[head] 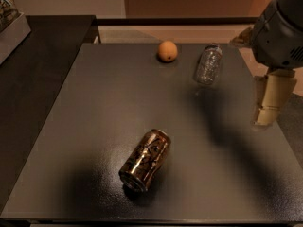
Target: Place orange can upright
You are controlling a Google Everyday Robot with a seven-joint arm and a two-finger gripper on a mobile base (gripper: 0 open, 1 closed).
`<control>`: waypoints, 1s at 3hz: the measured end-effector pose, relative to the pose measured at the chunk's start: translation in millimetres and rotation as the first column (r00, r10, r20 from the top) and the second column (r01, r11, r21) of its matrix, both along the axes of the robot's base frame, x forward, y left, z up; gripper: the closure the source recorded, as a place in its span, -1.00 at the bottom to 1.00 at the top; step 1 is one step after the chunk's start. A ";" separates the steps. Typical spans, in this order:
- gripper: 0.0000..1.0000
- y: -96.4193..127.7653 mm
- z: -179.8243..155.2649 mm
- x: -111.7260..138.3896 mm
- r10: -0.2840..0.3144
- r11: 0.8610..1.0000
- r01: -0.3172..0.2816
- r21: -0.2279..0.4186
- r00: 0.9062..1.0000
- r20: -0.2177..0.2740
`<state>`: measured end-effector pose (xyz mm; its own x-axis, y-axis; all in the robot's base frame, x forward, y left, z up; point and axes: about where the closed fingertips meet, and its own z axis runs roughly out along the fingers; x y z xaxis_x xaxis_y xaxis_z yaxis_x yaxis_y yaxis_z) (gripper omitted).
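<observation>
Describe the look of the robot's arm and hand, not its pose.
At the picture's right edge, the arm ends in a bulky, rounded grey housing with slotted vents. Below it is the hand: cream-coloured, blocky and segmented. No cables or markings are visible.

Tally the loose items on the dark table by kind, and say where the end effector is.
Can: 1, lying on its side
Orange: 1
Bottle: 1
Total: 3
End effector: by the table's right edge, apart from all three.
</observation>
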<state>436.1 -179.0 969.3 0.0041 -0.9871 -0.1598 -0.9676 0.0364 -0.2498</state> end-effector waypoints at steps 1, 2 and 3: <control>-1.00 35.4 -10.1 -5.1 0.181 0.983 -0.181 -0.033 0.983 -0.008; -1.00 74.5 -23.8 -15.6 0.353 0.935 -0.353 -0.042 0.936 -0.019; -1.00 114.5 -39.9 -32.1 0.514 0.857 -0.515 -0.029 0.857 -0.025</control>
